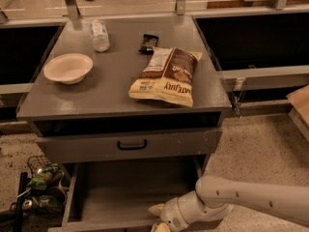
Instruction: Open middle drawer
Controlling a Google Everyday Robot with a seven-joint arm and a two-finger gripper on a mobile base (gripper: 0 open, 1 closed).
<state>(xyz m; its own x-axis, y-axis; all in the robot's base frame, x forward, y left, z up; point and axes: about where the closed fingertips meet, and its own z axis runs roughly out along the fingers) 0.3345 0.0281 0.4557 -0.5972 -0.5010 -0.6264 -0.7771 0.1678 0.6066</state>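
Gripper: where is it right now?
In the camera view the gripper sits at bottom centre, at the front edge of the pulled-out middle drawer, below the upper drawer with the black handle.

The middle drawer [126,193] is a grey, box-shaped drawer with a flat floor and low side walls. State: pulled out, well forward of the near edge of the grey tabletop [111,98]. It sits level and square to that edge, roughly centred between the two near corners, one level below the grey drawer front with the black handle [132,144]. Its own front panel is largely cut off at the bottom of the view. The white gripper [158,218] is at the right part of that front.
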